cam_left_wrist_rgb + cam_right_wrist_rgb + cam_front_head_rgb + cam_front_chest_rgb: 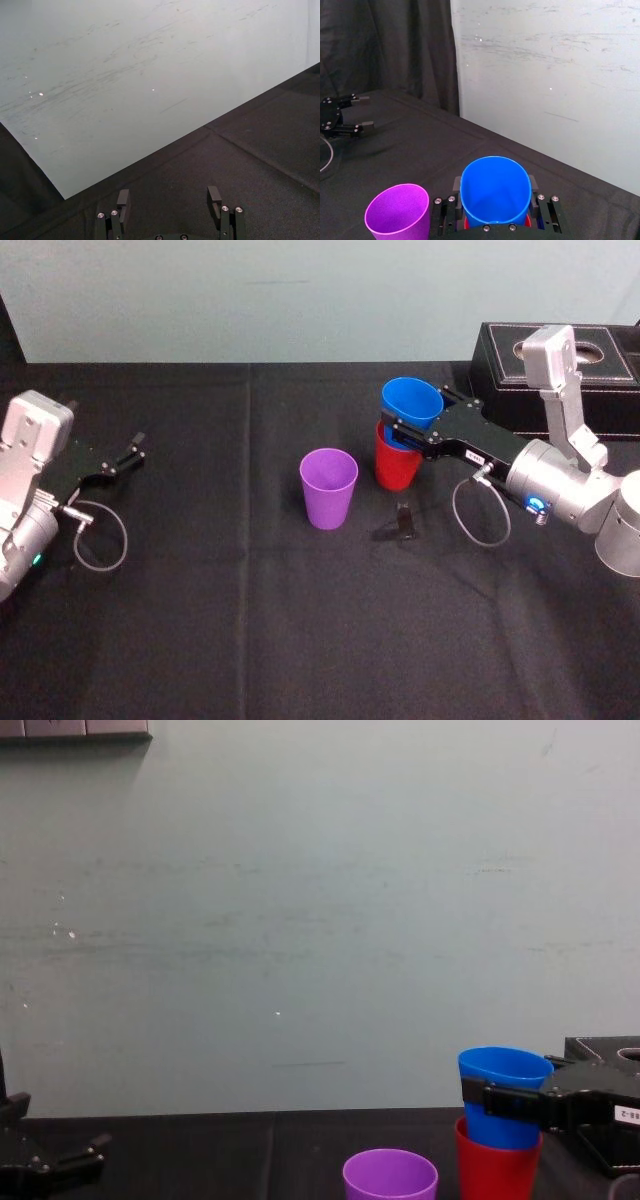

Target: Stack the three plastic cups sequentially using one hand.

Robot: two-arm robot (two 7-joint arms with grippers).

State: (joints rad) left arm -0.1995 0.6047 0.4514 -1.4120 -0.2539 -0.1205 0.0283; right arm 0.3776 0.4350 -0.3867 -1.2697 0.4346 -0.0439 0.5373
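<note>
A robotics lab setting: a tabletop (250, 640) draped in black cloth against a bare, scuffed pale wall (300, 300), with a dark curtain (385, 45) hanging beside it.

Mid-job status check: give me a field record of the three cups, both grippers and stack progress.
blue cup: held by the right gripper, base inside the red cup
red cup: upright on the table, under the blue cup
purple cup: upright, alone, to the robot's left of the red cup, apart from it
right gripper: shut on the blue cup
left gripper: open, empty, parked at the table's left side
stack progress: two cups nested, purple cup not yet added
</note>
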